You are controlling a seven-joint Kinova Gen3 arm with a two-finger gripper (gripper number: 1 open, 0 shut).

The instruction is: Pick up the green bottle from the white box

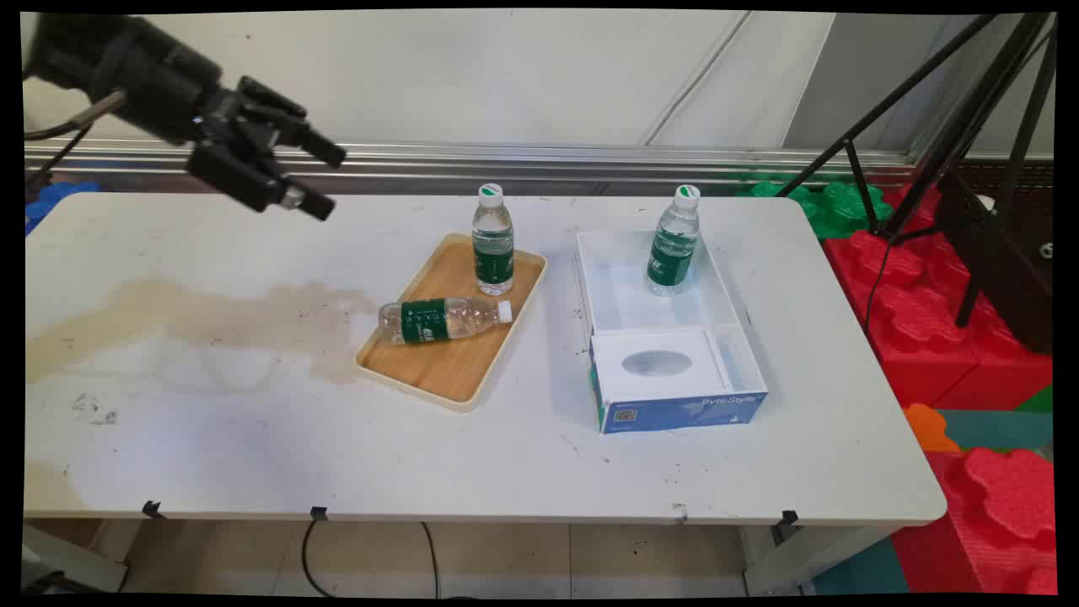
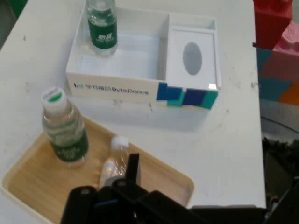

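Note:
My black gripper (image 1: 324,180) hangs open and empty above the table's far left, well clear of everything. To its right a wooden tray (image 1: 453,368) carries an upright water bottle (image 1: 493,240) with a green label and white cap, and a second bottle (image 1: 442,319) lying on its side, cap to the right. Further right a white box (image 1: 674,411) holds a third upright bottle (image 1: 673,243) and a white insert (image 1: 657,364) with an oval hole. In the hand view one finger (image 2: 133,168) rises in front of the lying bottle (image 2: 117,158), with the upright bottle (image 2: 63,130) on the tray (image 2: 28,179) and the box (image 2: 117,88) beyond.
My arm's brownish shadow spreads over the left half of the white table (image 1: 506,472). Red foam blocks (image 1: 936,320) and green foam blocks (image 1: 834,206) lie off the right side. A black tripod (image 1: 969,126) stands at the far right.

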